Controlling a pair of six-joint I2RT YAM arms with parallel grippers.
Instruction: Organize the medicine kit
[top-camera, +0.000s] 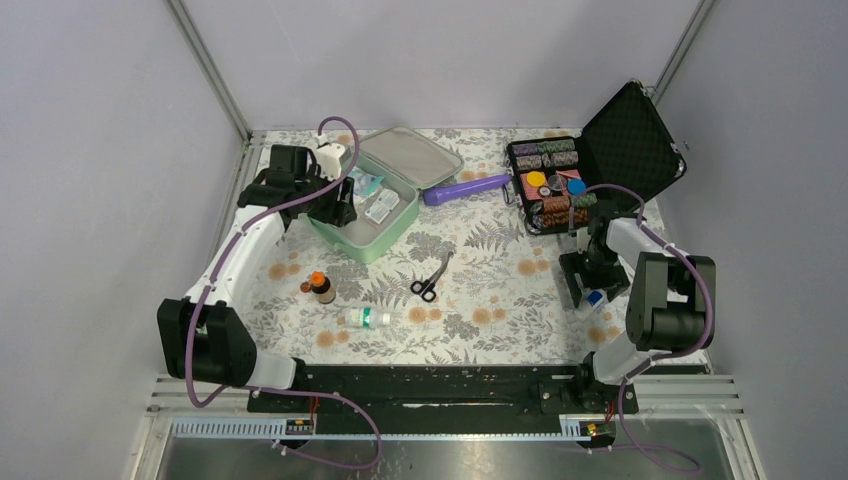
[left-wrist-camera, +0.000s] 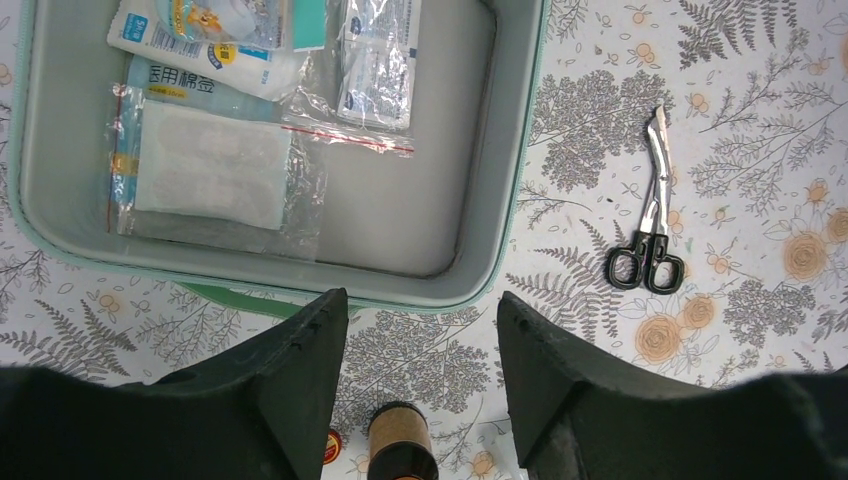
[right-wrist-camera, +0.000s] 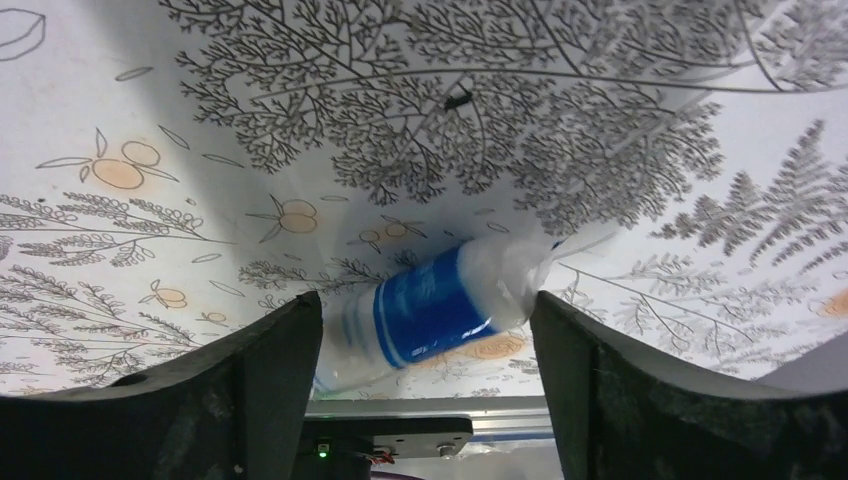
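mint-green and lined in grey, the medicine kit (top-camera: 385, 200) is set open at the far left of the floral-clothed worktop (top-camera: 480, 300), its lid laid back toward the far side. several clear-wrapped packets (left-wrist-camera: 215, 150) are gathered at one end of its tray, while the rest of the grey floor is left bare. the left tool (top-camera: 338, 205) is held above the kit's left edge; in the left wrist view its fingers (left-wrist-camera: 310, 370) are seen apart with nothing between them. below them a brown bottle (top-camera: 320, 287) with an orange cap is stood upright on the cloth, just outside the kit. black-handled scissors (top-camera: 432, 280) are laid closed near the middle of the worktop, and a white bottle (top-camera: 367, 318) with a green band is laid on its side nearer the arms. at the right edge the right tool (top-camera: 585, 290) is lowered to the cloth, and a blue-and-white wrapped item (right-wrist-camera: 430, 315) is framed slantwise between its spread fingers; whether the item is already pinched cannot be told. a purple handle (top-camera: 465, 187) and an open black case (top-camera: 600, 160) of colourful pieces are placed at the far side.
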